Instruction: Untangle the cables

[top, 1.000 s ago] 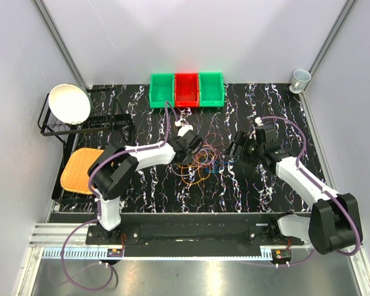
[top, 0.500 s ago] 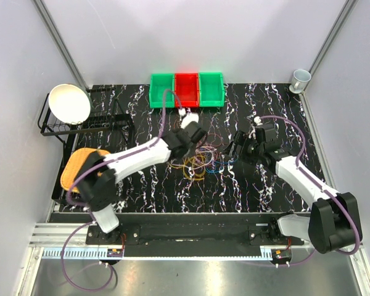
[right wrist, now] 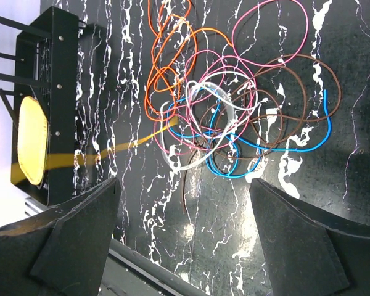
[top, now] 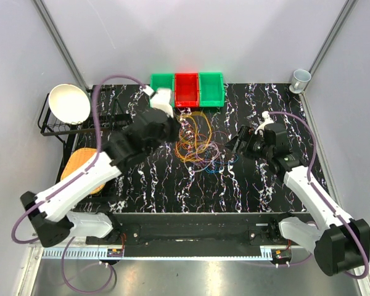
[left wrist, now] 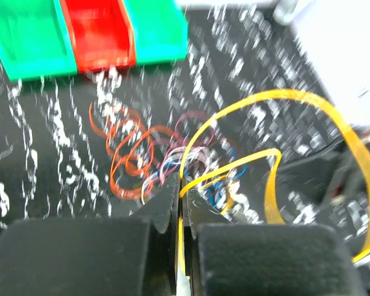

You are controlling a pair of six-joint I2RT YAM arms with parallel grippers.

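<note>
Since a second ago the left arm has swung up, and the left gripper (left wrist: 180, 188), which was down at the left edge of the tangle, now hangs above the table (top: 265, 185) with its jaws pressed together on a yellow cable (left wrist: 333, 123). That cable runs up between the two fingertips and arcs out to the right in a wide loop, lifted clear of the marbled surface. The rest of the cables (top: 200, 145) lie in a loose heap at the middle of the table, below the left gripper and in front of the row of bins (top: 186, 89). The heap has spread toward the bins compared with the earlier view. In the left wrist view, orange coils (left wrist: 120, 160) sit just left of the fingertips, with pink, white and blue strands beneath them.

The right gripper (right wrist: 184, 185) has shifted only slightly. It stands just right of the heap with its jaws spread wide and nothing between them. In its wrist view the pink, brown, blue and white loops (right wrist: 234, 117) lie on the table ahead of the fingers, apart from them.
</note>
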